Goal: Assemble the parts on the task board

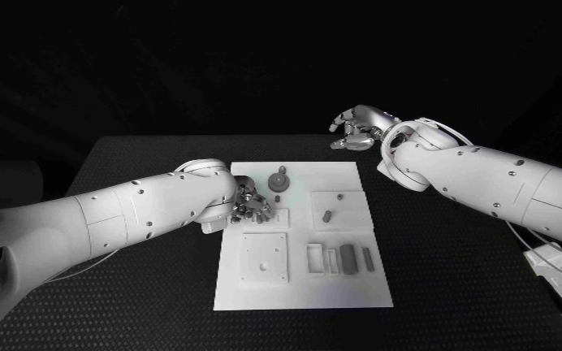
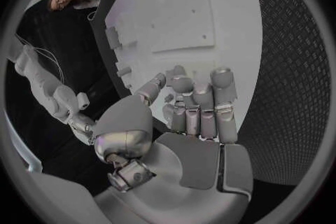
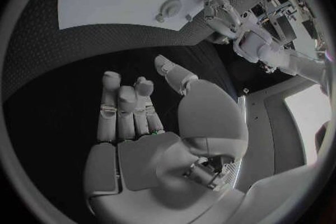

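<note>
Risk, as I see it: my silver left hand (image 1: pixel 249 205), fingers curled over the white rectangular task board (image 1: pixel 352 292) with grasp unclear, nudges the small grey parts (image 1: pixel 339 259); right hand (image 1: pixel 357 130) hovers empty.

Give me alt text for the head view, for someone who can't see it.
The robot's left hand rests fingers-down on the left edge of the white task board, beside a grey part. Its right hand hovers empty over the black table beyond the board's far right corner.

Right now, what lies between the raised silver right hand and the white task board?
Only bare black table, seen in the head view, separates the right hand from the task board.
</note>
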Available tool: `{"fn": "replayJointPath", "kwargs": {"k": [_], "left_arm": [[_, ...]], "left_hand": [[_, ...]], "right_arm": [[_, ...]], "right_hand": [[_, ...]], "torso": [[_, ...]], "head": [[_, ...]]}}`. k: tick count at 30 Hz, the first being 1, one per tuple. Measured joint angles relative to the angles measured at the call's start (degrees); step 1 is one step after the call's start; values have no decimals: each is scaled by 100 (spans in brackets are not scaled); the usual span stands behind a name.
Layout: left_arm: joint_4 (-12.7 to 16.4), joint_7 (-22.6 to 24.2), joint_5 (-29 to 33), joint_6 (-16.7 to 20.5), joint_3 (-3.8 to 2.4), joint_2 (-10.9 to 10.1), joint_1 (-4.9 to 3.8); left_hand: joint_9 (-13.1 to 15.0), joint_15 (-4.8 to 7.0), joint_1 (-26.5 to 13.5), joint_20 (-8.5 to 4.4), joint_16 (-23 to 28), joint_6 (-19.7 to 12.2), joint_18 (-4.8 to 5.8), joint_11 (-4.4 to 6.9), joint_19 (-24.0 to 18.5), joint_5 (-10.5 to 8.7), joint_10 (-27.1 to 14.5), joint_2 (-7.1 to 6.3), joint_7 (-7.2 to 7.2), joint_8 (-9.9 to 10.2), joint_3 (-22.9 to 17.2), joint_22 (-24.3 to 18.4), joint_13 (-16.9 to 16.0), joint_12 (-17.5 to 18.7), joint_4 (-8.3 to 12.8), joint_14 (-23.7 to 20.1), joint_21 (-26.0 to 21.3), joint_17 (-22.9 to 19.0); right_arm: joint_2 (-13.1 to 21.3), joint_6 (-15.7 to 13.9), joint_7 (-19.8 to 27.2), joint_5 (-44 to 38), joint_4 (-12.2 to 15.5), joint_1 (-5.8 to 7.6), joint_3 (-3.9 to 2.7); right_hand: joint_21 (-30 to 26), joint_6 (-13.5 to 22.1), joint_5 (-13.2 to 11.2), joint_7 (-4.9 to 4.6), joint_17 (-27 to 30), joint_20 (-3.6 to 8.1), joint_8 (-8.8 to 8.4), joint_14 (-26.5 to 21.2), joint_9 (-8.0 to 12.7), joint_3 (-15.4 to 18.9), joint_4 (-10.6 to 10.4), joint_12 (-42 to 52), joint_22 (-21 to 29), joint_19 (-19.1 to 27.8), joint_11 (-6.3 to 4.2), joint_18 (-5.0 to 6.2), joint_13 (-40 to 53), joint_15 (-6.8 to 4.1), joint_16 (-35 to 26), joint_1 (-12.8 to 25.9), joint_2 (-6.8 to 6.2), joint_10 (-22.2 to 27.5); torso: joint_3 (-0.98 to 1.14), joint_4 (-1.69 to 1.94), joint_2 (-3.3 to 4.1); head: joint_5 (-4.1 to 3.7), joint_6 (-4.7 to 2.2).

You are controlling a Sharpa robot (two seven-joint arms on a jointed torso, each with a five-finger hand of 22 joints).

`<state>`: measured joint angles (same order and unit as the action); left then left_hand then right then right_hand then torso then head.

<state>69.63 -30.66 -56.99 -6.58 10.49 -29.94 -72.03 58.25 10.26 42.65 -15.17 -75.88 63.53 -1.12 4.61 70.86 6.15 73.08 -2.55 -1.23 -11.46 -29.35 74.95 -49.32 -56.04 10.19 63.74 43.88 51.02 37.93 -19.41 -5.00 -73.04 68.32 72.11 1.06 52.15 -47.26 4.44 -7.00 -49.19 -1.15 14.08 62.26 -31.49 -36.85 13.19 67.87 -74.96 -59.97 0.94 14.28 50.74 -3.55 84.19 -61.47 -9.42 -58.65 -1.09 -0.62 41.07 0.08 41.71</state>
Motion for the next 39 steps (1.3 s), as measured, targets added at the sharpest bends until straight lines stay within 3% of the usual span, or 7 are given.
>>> {"fn": "replayJointPath", "kwargs": {"k": [11, 19, 25, 30, 36, 39], "left_arm": [[-11, 2, 4, 25, 0, 3, 0], [-12, 3, 31, 41, -1, -5, 0], [-12, 4, 141, 56, -10, -17, 1], [-20, 7, 279, 61, -17, -25, 5], [-19, 19, 407, 61, -46, -41, 6], [-18, 37, 466, 61, -110, -56, 9]], "left_hand": [[15, 0, 1, 1, 0, -23, 0, 0, -1, -22, 0, 1, -19, 0, -26, -1, 0, 0, -5, 3, 0, 0], [45, -2, 169, 2, -22, -36, 0, 0, -1, -32, 0, 168, -29, 17, -143, -1, 19, -26, 261, 5, 0, -12], [61, -25, 402, 24, -22, -62, 0, -12, 18, 205, -11, 290, -59, 65, -188, -2, 35, -49, 398, 12, 0, -25], [87, -32, 468, 21, -22, -72, 1, -42, 22, 432, 0, 259, -71, 65, -182, -2, 45, -49, 405, 14, 27, -32], [101, -57, 600, 14, -22, -91, 3, -43, 30, 164, -1, 173, -91, 87, -262, -2, 66, -71, 325, 3, 32, -40], [106, -58, 604, 14, -22, -92, 3, -62, 30, 66, -20, 170, -91, 88, -262, -3, 70, -71, 325, 1, 32, -40]], "right_arm": [[1, 17, 0, 1, -1, 0, 0], [3, 27, 0, 2, -3, 0, 0], [4, 31, 0, 3, -4, 0, 0], [5, 39, 0, 3, -4, -1, 0], [14, 47, 4, 4, 6, -2, 0], [32, 47, 13, 4, 56, -6, 0]], "right_hand": [[0, 2, 0, -2, 0, 0, 0, 0, 6, 0, 0, 0, 0, 0, 0, -4, 0, 0, 0, 0, 0, 0], [0, 7, 0, -7, -1, 0, 0, 0, 5, 0, 0, 0, 0, 0, 0, -7, 1, 0, 0, 0, 0, 0], [0, 7, 0, -7, 0, 0, 0, 0, 5, 0, 0, 0, 0, 0, 0, -8, 0, 0, 0, 0, 0, 0], [0, 8, 0, -8, 5, 0, 0, 0, 5, 0, 0, 0, 0, 0, 0, -10, -5, 0, 0, 0, 0, 0], [0, 8, 0, -8, 4, 0, 0, 0, 5, 0, 0, 0, 0, 0, 0, -11, -4, 0, 0, 0, 0, 0], [0, 9, 0, -9, 4, 0, 0, 0, 5, 0, 0, 0, 0, 0, 0, -12, -4, 0, 0, 0, 0, 0]], "torso": [[1, 0, -2], [2, 0, -2], [1, 0, -2], [-1, 1, -2], [-1, 1, -2], [-4, 1, -2]], "head": [[-1, -1], [-1, 1], [-2, 3], [-5, -3], [-6, -9], [-6, -10]]}}
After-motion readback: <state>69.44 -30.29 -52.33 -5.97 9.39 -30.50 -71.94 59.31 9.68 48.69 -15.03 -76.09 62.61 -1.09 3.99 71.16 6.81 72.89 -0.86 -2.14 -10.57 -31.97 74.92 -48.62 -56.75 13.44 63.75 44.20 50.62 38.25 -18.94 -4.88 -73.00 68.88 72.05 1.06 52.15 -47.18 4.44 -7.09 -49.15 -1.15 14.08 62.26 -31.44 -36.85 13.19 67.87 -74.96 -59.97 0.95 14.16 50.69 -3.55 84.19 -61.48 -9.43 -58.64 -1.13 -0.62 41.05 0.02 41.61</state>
